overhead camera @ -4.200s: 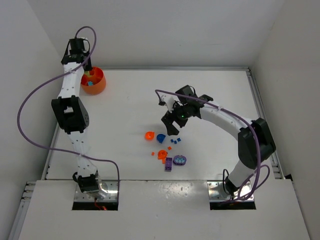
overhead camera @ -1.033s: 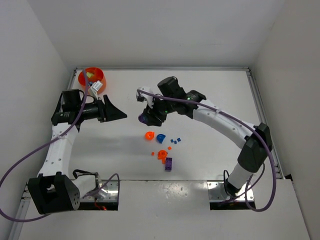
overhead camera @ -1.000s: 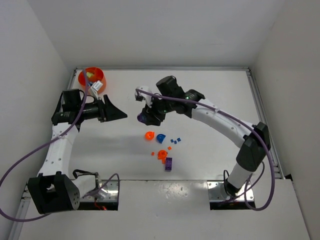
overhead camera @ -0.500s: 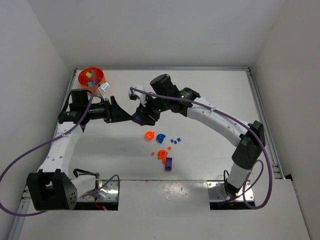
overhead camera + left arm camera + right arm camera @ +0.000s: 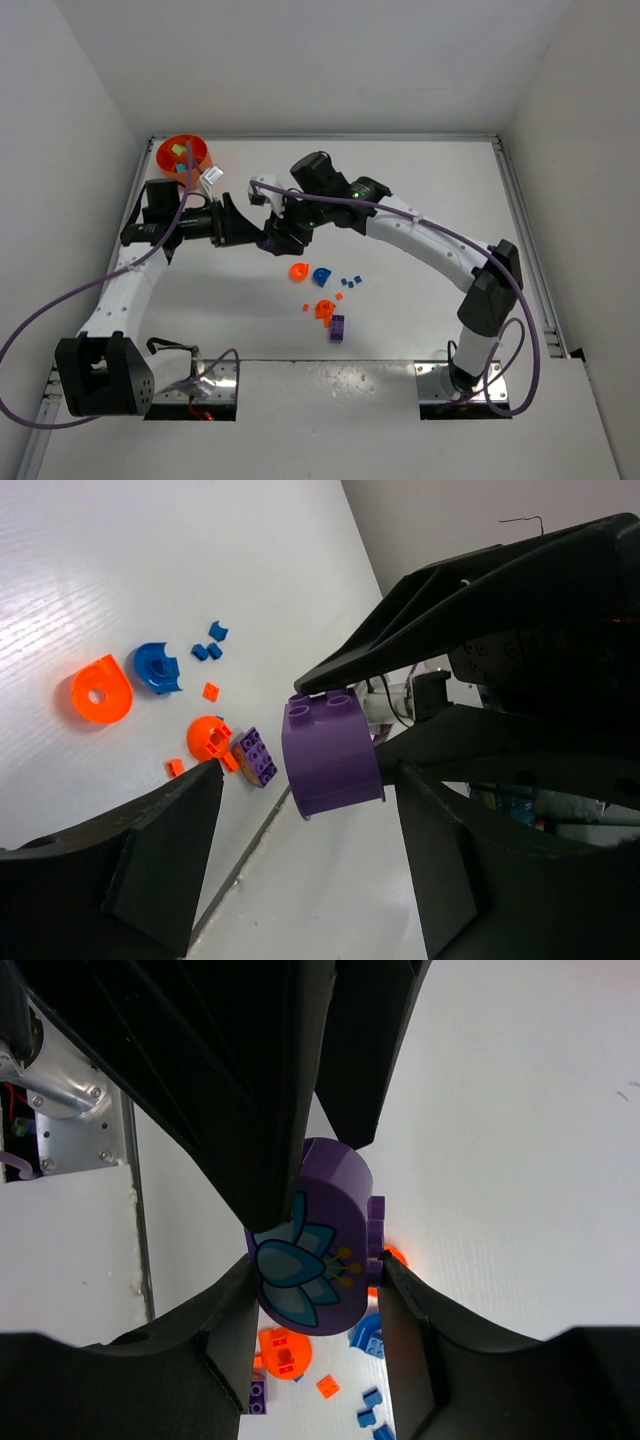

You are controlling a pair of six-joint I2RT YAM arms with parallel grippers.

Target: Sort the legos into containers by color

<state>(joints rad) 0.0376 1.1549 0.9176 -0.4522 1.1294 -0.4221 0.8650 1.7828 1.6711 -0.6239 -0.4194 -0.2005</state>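
My right gripper (image 5: 274,238) is shut on a purple rounded lego (image 5: 268,240) with a teal flower print and holds it above the table. In the right wrist view the purple lego (image 5: 315,1250) sits between my right gripper's (image 5: 316,1265) fingers. My left gripper (image 5: 243,226) is open, its jaws wide on either side of that lego (image 5: 330,755); the left gripper (image 5: 308,780) shows no grip on it. The orange bowl (image 5: 163,157) stands at the far left corner with a few pieces inside.
Loose pieces lie mid-table: an orange rounded piece (image 5: 298,270), a blue rounded piece (image 5: 321,276), another orange piece (image 5: 324,309), a purple studded brick (image 5: 337,327) and tiny blue bits (image 5: 350,281). Walls close in on the left and right.
My right gripper lifted the purple lego from the pile and carried it up and left. My left arm swung from the bowl toward the centre, and its open jaws now flank the lego.
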